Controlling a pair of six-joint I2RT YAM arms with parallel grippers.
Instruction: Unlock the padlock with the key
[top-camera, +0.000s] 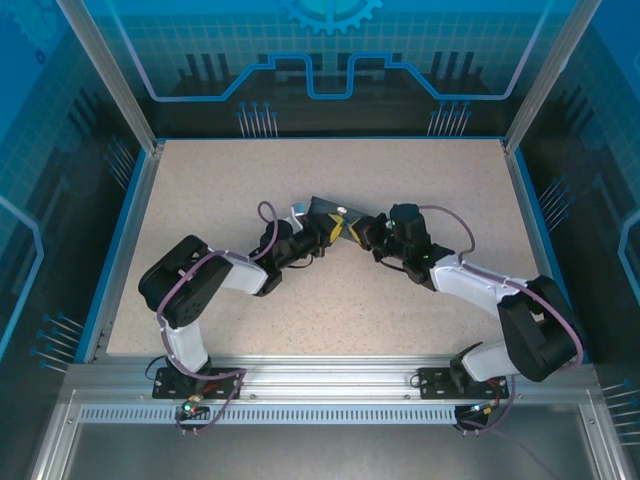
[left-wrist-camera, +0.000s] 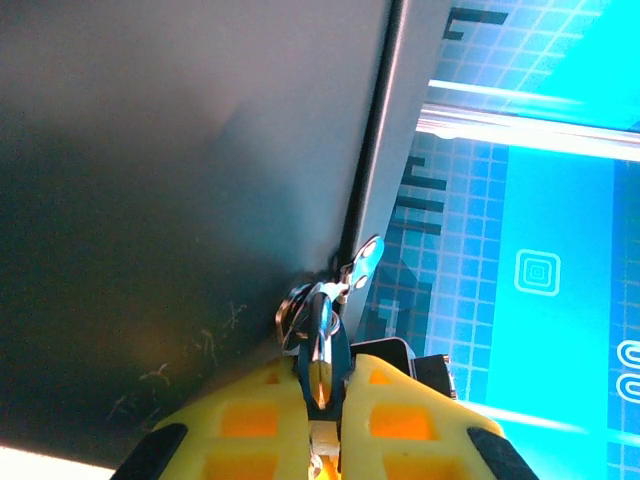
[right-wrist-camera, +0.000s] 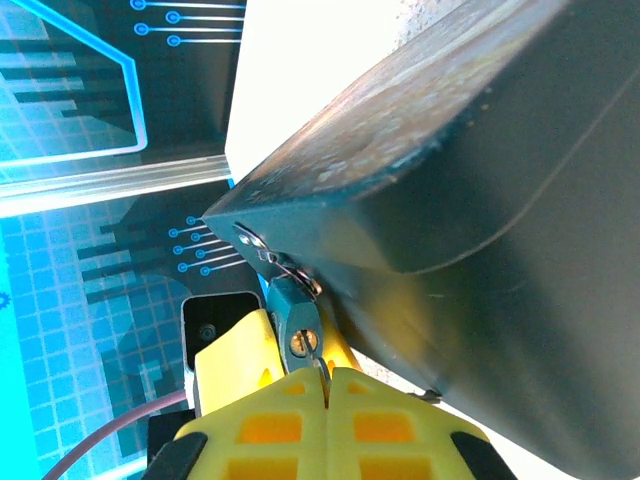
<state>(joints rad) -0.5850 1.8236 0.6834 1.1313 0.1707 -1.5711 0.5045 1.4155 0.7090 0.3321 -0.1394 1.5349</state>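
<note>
We're inside a blue-lit enclosure (top-camera: 320, 60) with printed panels and metal posts on every side. The speckled beige table (top-camera: 200, 190) has bare surface all around the action. At its centre sits the dark box (top-camera: 322, 207), and both arms reach in to meet at its near side, so it's tight in there. The left gripper (left-wrist-camera: 322, 378) comes up under the box wall, its yellow fingers pressed together on the padlock (right-wrist-camera: 293, 315), a tiny bluish body with a brassy glint hanging from the silver hasp (right-wrist-camera: 250, 241) on the box's edge. From the other side, the right gripper (right-wrist-camera: 327, 388) has its fingers pinched flat together on the key (right-wrist-camera: 319, 368), a thin sliver running up to the keyhole; how deep it sits, I can't tell. Both pieces look light, rigid and slick, hard metal with almost nothing to grab. The lock wants holding by its flat sides, the key by its bow. I'd expect the key to slip or twist in the pads if turned hard, and the dangling lock to swing unless braced.
</note>
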